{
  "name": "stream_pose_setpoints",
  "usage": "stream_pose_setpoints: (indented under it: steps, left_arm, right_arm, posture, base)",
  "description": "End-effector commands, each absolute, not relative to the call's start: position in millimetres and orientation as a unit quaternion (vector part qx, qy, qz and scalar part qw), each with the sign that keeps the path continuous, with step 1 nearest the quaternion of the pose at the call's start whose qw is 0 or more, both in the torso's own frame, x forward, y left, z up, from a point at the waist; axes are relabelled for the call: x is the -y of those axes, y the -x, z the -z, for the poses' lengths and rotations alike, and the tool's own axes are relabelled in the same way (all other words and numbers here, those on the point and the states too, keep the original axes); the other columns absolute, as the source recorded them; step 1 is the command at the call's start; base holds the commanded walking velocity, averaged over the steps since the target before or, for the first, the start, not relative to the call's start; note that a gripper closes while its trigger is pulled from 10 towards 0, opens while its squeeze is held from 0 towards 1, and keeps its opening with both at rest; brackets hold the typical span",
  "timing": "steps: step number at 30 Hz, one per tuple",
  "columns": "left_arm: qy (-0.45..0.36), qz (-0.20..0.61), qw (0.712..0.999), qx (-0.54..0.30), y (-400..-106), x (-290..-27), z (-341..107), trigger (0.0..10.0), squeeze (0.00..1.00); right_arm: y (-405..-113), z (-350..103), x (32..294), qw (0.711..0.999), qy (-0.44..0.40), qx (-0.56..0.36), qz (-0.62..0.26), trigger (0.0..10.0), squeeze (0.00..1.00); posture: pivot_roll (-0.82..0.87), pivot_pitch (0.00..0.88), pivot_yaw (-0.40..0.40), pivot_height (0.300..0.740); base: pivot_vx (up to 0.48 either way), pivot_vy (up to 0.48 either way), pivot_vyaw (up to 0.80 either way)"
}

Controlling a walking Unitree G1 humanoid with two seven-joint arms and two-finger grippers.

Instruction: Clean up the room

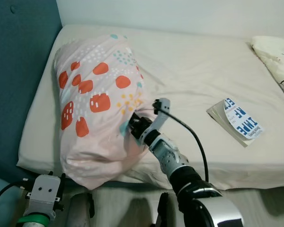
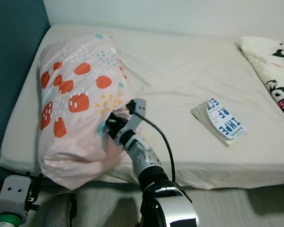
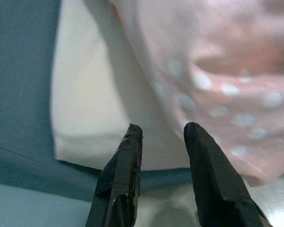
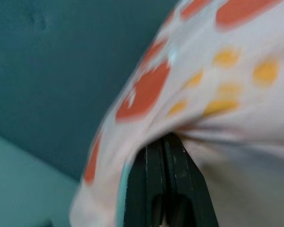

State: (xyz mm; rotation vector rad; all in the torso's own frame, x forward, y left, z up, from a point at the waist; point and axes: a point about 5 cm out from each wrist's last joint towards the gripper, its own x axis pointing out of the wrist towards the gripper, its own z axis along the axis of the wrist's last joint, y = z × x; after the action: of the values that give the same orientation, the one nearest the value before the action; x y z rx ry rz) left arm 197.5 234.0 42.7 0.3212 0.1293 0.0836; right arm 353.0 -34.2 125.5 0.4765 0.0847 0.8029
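A pink pillow (image 1: pixel 97 99) with orange and yellow prints lies along the left side of the bed (image 1: pixel 199 71), its near end hanging past the mattress front edge. My right gripper (image 1: pixel 134 126) is shut on the pillow's fabric at its right near side; the right wrist view has the closed fingers (image 4: pixel 166 189) pinching the cloth (image 4: pixel 217 71). Low at the front left, below the mattress edge, my left gripper (image 3: pixel 163 137) is open with nothing between its fingers, to the left of the pillow's overhanging corner (image 3: pixel 217 80).
A book (image 1: pixel 236 120) with a blue and white cover lies on the bed's right near part. A cartoon-print blanket (image 1: pixel 279 59) sits at the far right. A teal headboard (image 1: pixel 19 66) borders the bed on the left. Pale floor runs along the front.
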Motion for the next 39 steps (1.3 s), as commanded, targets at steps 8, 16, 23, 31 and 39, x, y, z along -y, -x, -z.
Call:
stream_pose_setpoints:
  steps: [8, 16, 23, 31, 39]
  left_arm:
    - [-0.167, -0.026, 0.983, -0.074, -206.9, -238.7, -41.8, 10.0, 0.0]
    - [-0.147, -0.017, 0.989, -0.025, -222.9, -222.5, -59.4, 10.0, 0.0]
    - [-0.127, -0.009, 0.992, 0.019, -232.5, -208.3, -77.9, 10.0, 0.0]
    - [-0.124, 0.007, 0.992, 0.023, -250.1, -185.7, -82.6, 10.0, 0.0]
    - [-0.124, 0.004, 0.991, 0.05, -278.3, -166.0, -105.6, 10.0, 0.0]
  right_arm:
    - [-340.9, -84.4, 92.0, 0.926, -0.082, -0.096, -0.357, 10.0, 0.0]
    - [-323.1, -87.7, 120.4, 0.912, -0.106, -0.062, -0.392, 10.0, 0.0]
    - [-319.9, -107.7, 143.4, 0.899, -0.13, -0.03, -0.416, 10.0, 0.0]
    - [-328.3, -140.7, 157.4, 0.908, -0.203, 0.037, -0.364, 10.0, 0.0]
    - [-324.2, -110.2, 135.7, 0.955, -0.163, 0.004, -0.247, 10.0, 0.0]
  posture:
    - [0.19, 0.069, 0.035, 0.595]
    - [0.16, 0.034, 0.004, 0.595]
    - [0.14, 0.016, -0.02, 0.595]
    - [0.1, 0.0, -0.054, 0.595]
    - [0.07, 0.0, -0.056, 0.595]
  base:
    - [0.0, 0.0, 0.0]
    - [0.0, 0.0, 0.0]
    - [0.0, 0.0, 0.0]
    - [0.0, 0.0, 0.0]
    - [0.0, 0.0, 0.0]
